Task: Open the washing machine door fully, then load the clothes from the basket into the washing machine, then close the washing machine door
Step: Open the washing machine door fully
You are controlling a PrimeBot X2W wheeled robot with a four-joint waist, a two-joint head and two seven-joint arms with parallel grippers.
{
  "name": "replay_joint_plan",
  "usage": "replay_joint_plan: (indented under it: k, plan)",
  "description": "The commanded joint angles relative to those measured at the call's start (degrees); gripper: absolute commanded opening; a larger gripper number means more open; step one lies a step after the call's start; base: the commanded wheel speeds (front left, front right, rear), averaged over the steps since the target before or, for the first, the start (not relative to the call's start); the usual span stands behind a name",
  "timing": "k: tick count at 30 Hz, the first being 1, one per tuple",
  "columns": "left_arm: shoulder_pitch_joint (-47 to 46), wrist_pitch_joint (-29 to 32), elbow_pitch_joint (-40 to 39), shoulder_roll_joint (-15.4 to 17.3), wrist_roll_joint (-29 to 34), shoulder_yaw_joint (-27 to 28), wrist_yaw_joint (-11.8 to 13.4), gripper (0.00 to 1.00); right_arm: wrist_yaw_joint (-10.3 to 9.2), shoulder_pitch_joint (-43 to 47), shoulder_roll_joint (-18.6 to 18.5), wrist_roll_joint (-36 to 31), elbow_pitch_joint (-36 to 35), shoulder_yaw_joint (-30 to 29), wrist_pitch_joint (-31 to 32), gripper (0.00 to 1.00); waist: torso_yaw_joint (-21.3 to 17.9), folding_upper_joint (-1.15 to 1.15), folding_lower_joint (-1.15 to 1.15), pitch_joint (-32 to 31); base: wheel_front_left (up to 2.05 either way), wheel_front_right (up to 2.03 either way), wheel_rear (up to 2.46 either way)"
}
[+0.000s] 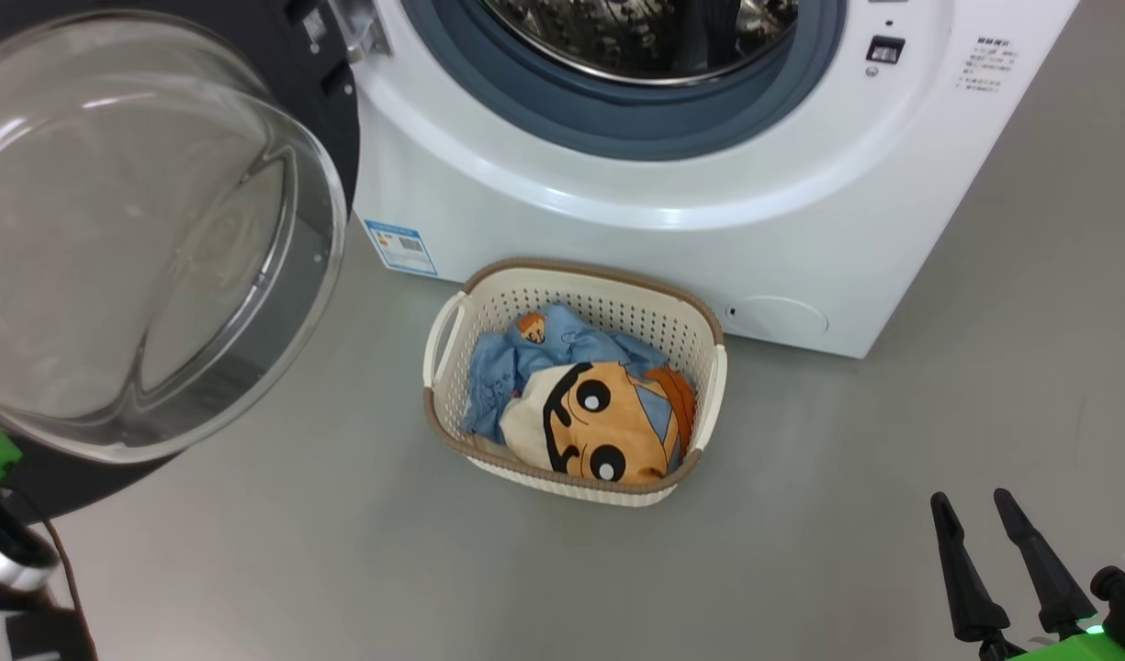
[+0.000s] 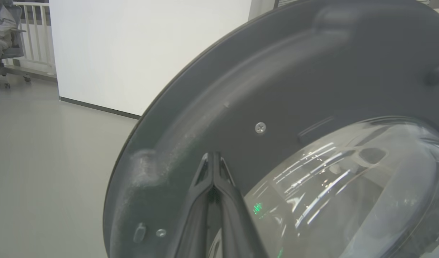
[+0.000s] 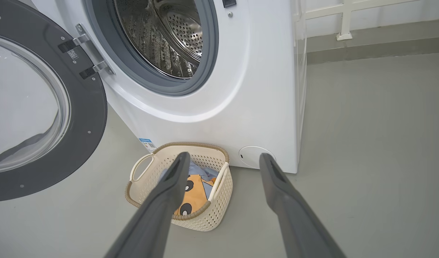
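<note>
Over on the left, the large round washing machine door [image 1: 140, 248], a glossy black ring around bulging clear glass, stands swung wide. The left gripper [image 2: 213, 168] has its dark fingers pinched together on nothing, close by the door's inner ring. Next comes the big white front-loading washing machine [image 1: 617, 239]. On the floor just before it sits the small cream perforated basket [image 1: 576, 268], with the blue and tan cartoon clothes [image 1: 599, 413] inside. Far right, the right gripper [image 1: 971, 498] hangs spread wide and empty. Opening looks done, while loading and closing remain.

Bright even light, soft shadows, glare on washing machine door [image 2: 312, 159]
</note>
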Motion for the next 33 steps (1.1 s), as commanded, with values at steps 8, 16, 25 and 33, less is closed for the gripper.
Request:
replay_joint_plan:
  k: [8,16,25,33]
  plan:
    - [8.1,-0.3,-10.4,1.7,-3.4,-8.3,-5.3,0.93,0.17,0.0,1.4,-0.3,-0.7,1.5,-0.7,1.00,-0.3,0.00,0.00,-4.9,0.00,0.00,0.00]
    - [16.2,-0.3,-16.6,1.7,-4.4,-22.9,-7.2,1.00,0.17,0.8,3.0,-1.2,-0.6,1.1,-0.7,1.00,-3.8,0.00,0.00,-8.5,0.00,0.00,0.00]
    - [23.0,-0.3,-13.8,1.6,-5.0,-29.3,-10.5,1.00,0.17,1.2,2.9,-2.6,-1.1,2.6,-0.7,1.00,-10.7,0.00,0.00,-10.4,0.00,0.00,0.00]
    - [29.0,-0.3,-14.8,1.6,-5.2,-29.1,-11.9,1.00,0.17,1.0,2.3,-2.7,-1.4,3.0,-0.7,1.00,-16.7,0.00,0.00,-10.8,0.00,0.00,0.00]
